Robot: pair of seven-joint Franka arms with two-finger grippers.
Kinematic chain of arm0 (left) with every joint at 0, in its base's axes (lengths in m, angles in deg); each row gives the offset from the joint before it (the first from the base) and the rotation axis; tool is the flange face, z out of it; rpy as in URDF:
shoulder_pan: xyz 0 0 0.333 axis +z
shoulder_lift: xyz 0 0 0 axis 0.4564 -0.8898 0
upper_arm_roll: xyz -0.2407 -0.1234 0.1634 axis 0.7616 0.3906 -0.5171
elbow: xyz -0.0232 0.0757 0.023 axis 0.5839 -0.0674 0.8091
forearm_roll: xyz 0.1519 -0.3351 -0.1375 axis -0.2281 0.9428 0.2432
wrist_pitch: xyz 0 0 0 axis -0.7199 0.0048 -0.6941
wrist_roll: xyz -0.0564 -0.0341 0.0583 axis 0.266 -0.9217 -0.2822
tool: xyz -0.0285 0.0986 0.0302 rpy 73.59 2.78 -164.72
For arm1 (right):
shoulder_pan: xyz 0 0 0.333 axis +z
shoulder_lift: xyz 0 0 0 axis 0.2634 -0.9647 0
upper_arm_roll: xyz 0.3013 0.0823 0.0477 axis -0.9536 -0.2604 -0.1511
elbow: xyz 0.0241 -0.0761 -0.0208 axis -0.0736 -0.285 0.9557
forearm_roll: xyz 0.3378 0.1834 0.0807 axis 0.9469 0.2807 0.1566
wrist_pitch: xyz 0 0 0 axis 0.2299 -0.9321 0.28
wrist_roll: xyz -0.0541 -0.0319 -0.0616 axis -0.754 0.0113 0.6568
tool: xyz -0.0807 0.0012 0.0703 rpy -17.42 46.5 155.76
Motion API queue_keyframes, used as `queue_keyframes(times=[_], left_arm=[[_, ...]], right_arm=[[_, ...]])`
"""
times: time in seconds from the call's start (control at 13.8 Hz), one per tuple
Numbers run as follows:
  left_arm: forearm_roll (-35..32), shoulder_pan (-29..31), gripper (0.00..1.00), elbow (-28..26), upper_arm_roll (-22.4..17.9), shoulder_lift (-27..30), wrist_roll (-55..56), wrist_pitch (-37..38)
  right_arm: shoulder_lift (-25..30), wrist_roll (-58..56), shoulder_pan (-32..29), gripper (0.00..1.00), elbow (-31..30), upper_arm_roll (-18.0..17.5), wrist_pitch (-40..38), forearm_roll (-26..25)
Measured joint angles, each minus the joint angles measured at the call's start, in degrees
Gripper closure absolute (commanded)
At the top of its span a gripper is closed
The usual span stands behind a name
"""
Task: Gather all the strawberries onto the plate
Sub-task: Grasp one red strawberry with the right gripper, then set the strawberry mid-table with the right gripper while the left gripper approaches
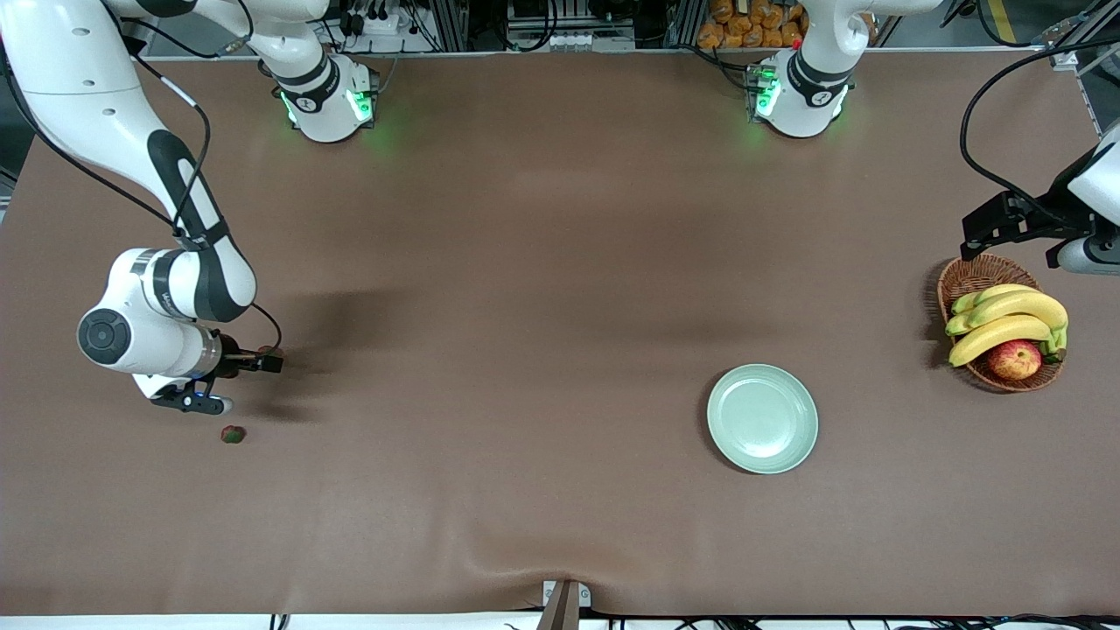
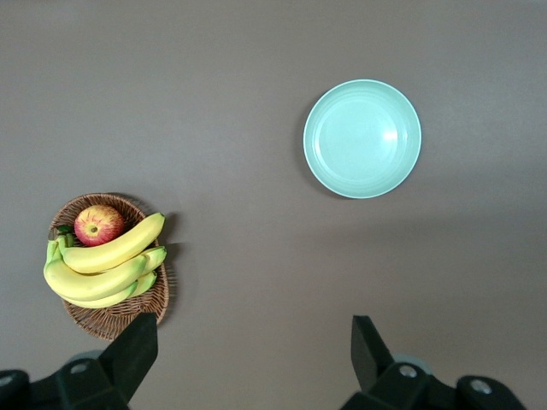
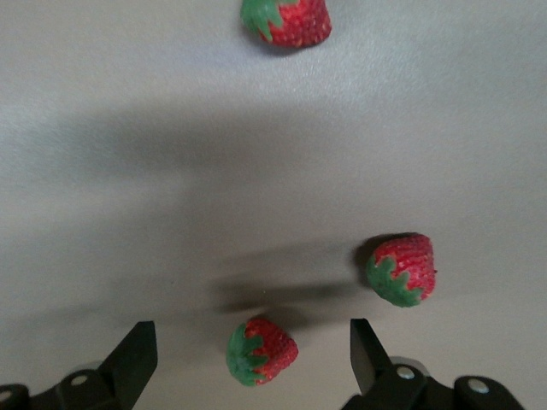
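Both end effectors gape empty: the right end effector [image 3: 248,363] over three strawberries [image 3: 261,351] near the surface's [image 1: 525,262] edge, mostly arm-hidden from the front; the left end effector [image 2: 252,363] high, plate [image 1: 762,418] on open cloth.

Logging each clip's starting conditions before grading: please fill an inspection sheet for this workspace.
Surface: brown cloth-covered table, slight wrinkle at the edge nearest the front camera.
Job's things: three strawberries loose on the cloth at the right arm's end; the front view shows only one; mint-green plate holds nothing.
Clutter: wicker basket with bananas and an apple at the left arm's end.
Grippers: right gripper open, low over the strawberries; left gripper open, high over the cloth near the basket, holding nothing.
Cables: black cables along both arms.
Surroundings: racks and gear past the arm bases.
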Motion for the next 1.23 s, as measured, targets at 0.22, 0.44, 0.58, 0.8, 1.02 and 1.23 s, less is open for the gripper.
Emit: queue_keyframes(times=[0.22, 0.44, 0.58, 0.8, 1.02, 1.23], left_arm=[[0.0, 0.0, 0.00, 0.0, 0.0, -0.2, 0.0, 0.0], [0.0, 0.0, 0.00, 0.0, 0.0, -0.4, 0.0, 0.0], [0.0, 0.0, 0.00, 0.0, 0.0, -0.4, 0.0, 0.0], [0.1, 0.0, 0.00, 0.0, 0.0, -0.4, 0.0, 0.1], [0.3, 0.0, 0.00, -0.1, 0.0, -0.5, 0.0, 0.2], [0.3, 0.0, 0.00, -0.1, 0.0, -0.5, 0.0, 0.2]], right_arm=[[-0.1, 0.1, 0.0, 0.00, -2.7, 0.0, 3.1, 0.0], [-0.1, 0.3, 0.0, 0.05, -3.1, 0.0, 3.3, 0.0], [-0.1, 0.3, 0.0, 0.49, -3.1, 0.0, 3.3, 0.0], [-0.1, 0.3, 0.0, 0.80, -3.1, -0.1, 3.3, 0.0], [0.0, 0.3, 0.0, 0.91, -3.1, -0.1, 3.3, 0.0], [0.3, 0.4, 0.0, 0.91, -3.1, -0.2, 2.9, 0.1]])
